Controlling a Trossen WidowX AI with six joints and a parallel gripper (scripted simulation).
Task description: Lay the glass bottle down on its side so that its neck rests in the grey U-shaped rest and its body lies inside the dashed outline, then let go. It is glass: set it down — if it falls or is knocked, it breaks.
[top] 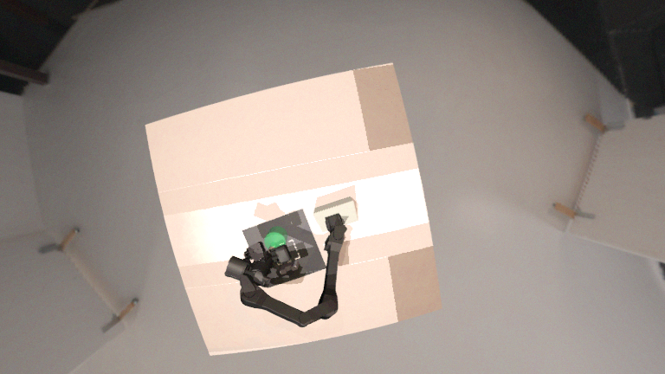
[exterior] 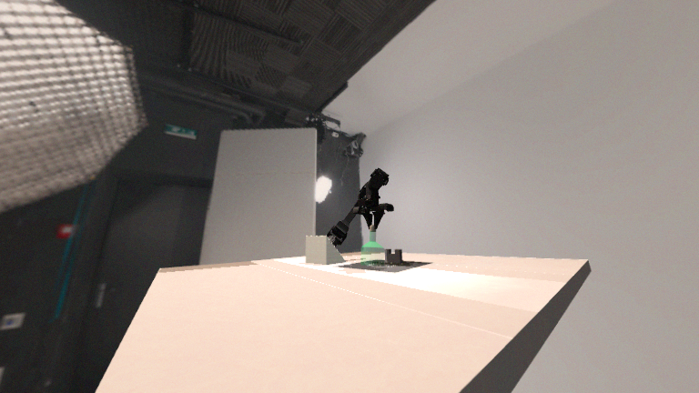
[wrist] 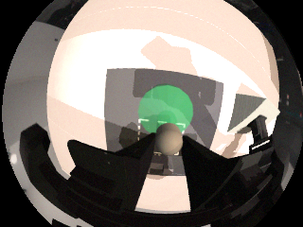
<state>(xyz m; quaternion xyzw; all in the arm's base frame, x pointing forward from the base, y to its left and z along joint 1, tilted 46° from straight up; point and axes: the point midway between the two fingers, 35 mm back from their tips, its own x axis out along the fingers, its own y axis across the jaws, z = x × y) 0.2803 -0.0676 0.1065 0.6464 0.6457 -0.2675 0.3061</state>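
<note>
Shows, upright on the dark grey square mat (top: 313,252) (exterior: 355,266) (wrist: 118,90), a green translucent glass bottle (top: 274,239) (exterior: 371,253) (wrist: 166,106) with a round body, a slim neck and a brown rounded top (exterior: 371,227) (wrist: 169,139). Closed to a narrow gap around that top, the black two-fingered end effector (top: 272,254) (exterior: 371,227) (wrist: 169,138), with the bottle held at its upper end (one finger on either side, in the wrist view). Pointing downward over the mat, at the end of the bent black arm (top: 331,272) (exterior: 368,196). Just beside the bottle, in the exterior view, the small grey U-shaped rest (top: 287,272) (exterior: 393,256) (wrist: 157,166), notch facing up and no neck in it. Between the green body and the rest, in the wrist view, the white dashed outline (top: 296,248) (wrist: 144,120), partly overlapped by the green glass; impossible to tell exactly how much of the base stands within. Not laid on its side, nor let go. Near the mat, on the pale table (top: 274,130) (exterior: 308,317) (wrist: 166,199), a pale grey-green block with a sloping side (top: 343,209) (exterior: 316,249) (wrist: 267,113), apart from the bottle.
</note>
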